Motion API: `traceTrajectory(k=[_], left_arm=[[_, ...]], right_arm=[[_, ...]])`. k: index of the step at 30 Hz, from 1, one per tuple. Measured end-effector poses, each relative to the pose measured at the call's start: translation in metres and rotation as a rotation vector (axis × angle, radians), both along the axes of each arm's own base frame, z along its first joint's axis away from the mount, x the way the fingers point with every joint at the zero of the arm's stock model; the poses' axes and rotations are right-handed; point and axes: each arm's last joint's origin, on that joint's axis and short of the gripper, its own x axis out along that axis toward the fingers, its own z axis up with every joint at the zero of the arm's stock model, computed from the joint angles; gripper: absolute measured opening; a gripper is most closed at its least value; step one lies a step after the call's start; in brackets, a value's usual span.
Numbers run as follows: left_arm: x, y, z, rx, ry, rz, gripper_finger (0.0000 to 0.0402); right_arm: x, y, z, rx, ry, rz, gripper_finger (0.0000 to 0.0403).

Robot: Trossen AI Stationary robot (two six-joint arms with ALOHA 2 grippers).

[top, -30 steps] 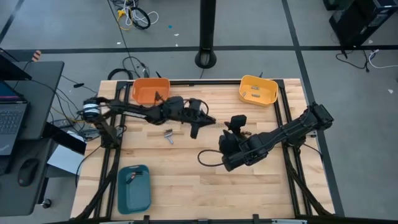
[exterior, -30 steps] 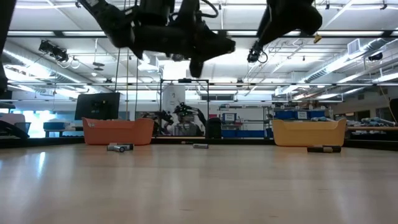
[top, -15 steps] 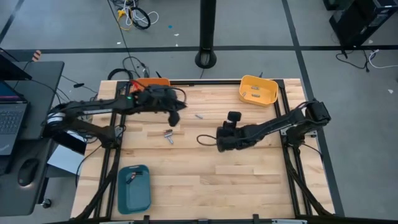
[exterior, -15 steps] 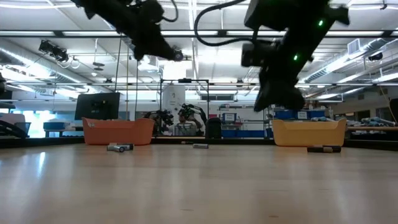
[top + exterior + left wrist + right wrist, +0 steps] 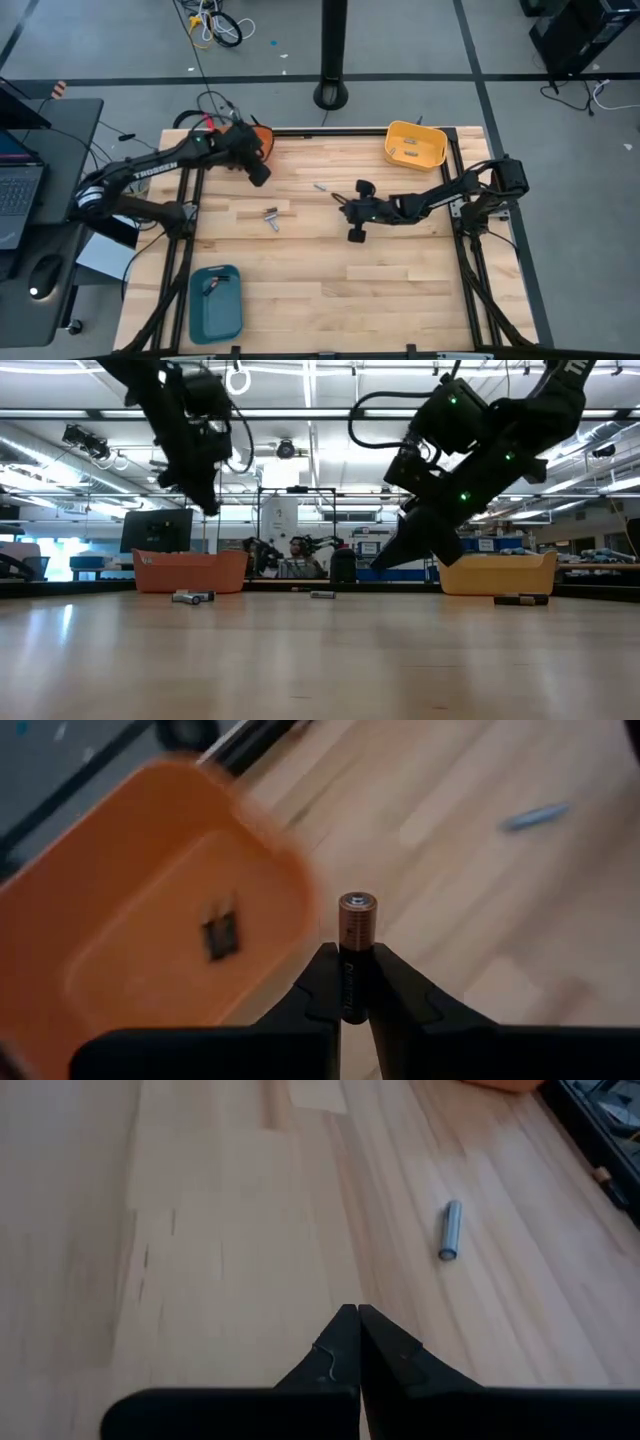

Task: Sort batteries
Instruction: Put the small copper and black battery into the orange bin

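"TROSSEN" on left arm (image 5: 150,172)

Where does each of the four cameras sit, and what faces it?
High: overhead, straight down; both arms, orange tray, yellow tray, teal tray.
Low: table height, facing the room; both arms above.
Left wrist: left gripper holds battery near orange tray.
Right wrist: right gripper shut, empty.
Shared: grey battery, also seen from overhead.
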Motion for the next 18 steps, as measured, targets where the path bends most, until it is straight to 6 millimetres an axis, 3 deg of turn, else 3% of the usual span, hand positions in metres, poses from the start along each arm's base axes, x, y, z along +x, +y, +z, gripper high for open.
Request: traceTrajectory(k=[9,18], left_arm=[[-0.023,0.052,-0.039,-0.218,0.114,0.201,0.0033],[-0.029,0.084,-0.061,-0.357,0.181,0.293,0.0034]], right_arm=[[-0.005,0.001,-0.004,0.005,-0.017,-0.001,0.0005],[-0.005,0.001,-0.005,0.004,-0.015,-0.001,0.0006]])
